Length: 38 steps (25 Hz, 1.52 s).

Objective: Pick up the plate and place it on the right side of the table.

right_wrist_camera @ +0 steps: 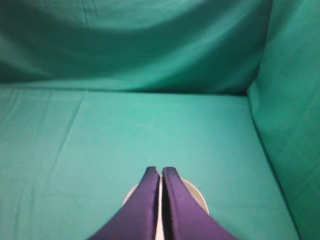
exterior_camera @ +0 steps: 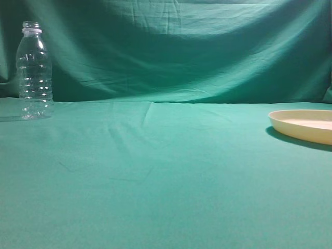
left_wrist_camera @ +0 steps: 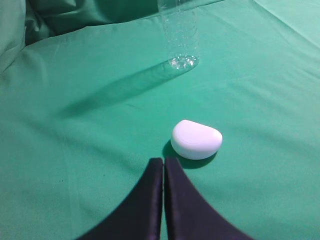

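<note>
The cream-yellow plate (exterior_camera: 303, 125) lies flat on the green table (exterior_camera: 155, 176) at the far right edge of the exterior view, partly cut off by the frame. In the right wrist view it (right_wrist_camera: 198, 198) shows small and far below my right gripper (right_wrist_camera: 161, 171), mostly hidden behind the fingers. The right jaws are shut with nothing between them. My left gripper (left_wrist_camera: 164, 161) is shut and empty above the cloth. Neither gripper shows in the exterior view.
A clear plastic bottle (exterior_camera: 35, 72) stands upright at the far left; its base shows in the left wrist view (left_wrist_camera: 181, 45). A white rounded lump (left_wrist_camera: 196, 139) lies on the cloth just ahead of the left fingertips. Green backdrop cloth hangs behind and at the right side.
</note>
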Motion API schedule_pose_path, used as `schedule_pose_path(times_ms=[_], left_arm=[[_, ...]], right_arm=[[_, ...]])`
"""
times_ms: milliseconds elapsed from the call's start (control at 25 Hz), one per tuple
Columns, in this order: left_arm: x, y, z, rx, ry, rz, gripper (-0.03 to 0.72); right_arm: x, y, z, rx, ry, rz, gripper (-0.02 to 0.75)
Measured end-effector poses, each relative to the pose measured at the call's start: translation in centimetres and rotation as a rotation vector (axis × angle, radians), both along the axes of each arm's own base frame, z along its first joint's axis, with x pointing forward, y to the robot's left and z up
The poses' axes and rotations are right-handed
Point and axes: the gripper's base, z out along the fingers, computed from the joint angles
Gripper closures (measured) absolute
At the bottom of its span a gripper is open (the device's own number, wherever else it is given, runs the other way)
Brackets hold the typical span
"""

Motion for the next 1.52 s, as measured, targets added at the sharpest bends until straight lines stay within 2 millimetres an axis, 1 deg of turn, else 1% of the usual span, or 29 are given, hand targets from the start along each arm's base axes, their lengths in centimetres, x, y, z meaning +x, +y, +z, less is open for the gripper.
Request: schedule_pose_path(times_ms=[40,120,200,240,360,520,640,760,840,1040,1200,1320,1360,1440,1520], left_arm=[[0.0,0.0,0.0,0.000,0.000,0.000,0.688],[0.0,0.0,0.0,0.000,0.000,0.000,0.688],[0.0,0.0,0.0,0.000,0.000,0.000,0.688],[0.0,0.0,0.0,0.000,0.000,0.000,0.688],[0.0,0.0,0.0,0.000,0.000,0.000,0.688],[0.0,0.0,0.0,0.000,0.000,0.000,0.688],[0.0,0.0,0.0,0.000,0.000,0.000,0.688],[0.0,0.0,0.0,0.000,0.000,0.000,0.688],[0.0,0.0,0.0,0.000,0.000,0.000,0.688],[0.0,0.0,0.0,0.000,0.000,0.000,0.688],[0.0,0.0,0.0,0.000,0.000,0.000,0.688],[0.0,0.0,0.0,0.000,0.000,0.000,0.688],[0.0,0.0,0.0,0.000,0.000,0.000,0.688],[0.0,0.0,0.0,0.000,0.000,0.000,0.688],[0.0,0.0,0.0,0.000,0.000,0.000,0.688]], right_arm=[[-1.6,0.2,-0.5,0.000,-0.061,-0.008,0.738],[-4.3,0.5,-2.0,0.002,-0.164,-0.025,0.738],[-6.2,0.6,-3.6,0.000,-0.245,-0.040,0.738],[-7.1,0.7,-4.3,-0.007,-0.279,-0.048,0.738],[-8.2,0.7,-6.1,-0.020,-0.300,-0.058,0.738],[-7.7,0.7,-7.4,-0.015,-0.250,-0.054,0.738],[-6.7,0.5,-8.5,-0.003,-0.236,-0.057,0.738],[-5.7,0.9,-10.2,0.074,-0.188,-0.023,0.738],[-5.2,1.0,-11.2,0.094,-0.152,-0.007,0.738],[-4.4,0.5,-12.8,0.006,-0.118,-0.025,0.738],[-3.0,-0.5,-15.1,-0.060,-0.137,-0.097,0.738],[-2.0,-1.0,-18.0,-0.096,-0.134,-0.120,0.738],[-1.7,-1.0,-19.2,-0.100,-0.127,-0.112,0.738],[-1.7,-0.9,-21.8,-0.110,-0.116,-0.072,0.738],[-2.1,-0.5,-23.7,-0.118,-0.122,-0.011,0.738]])
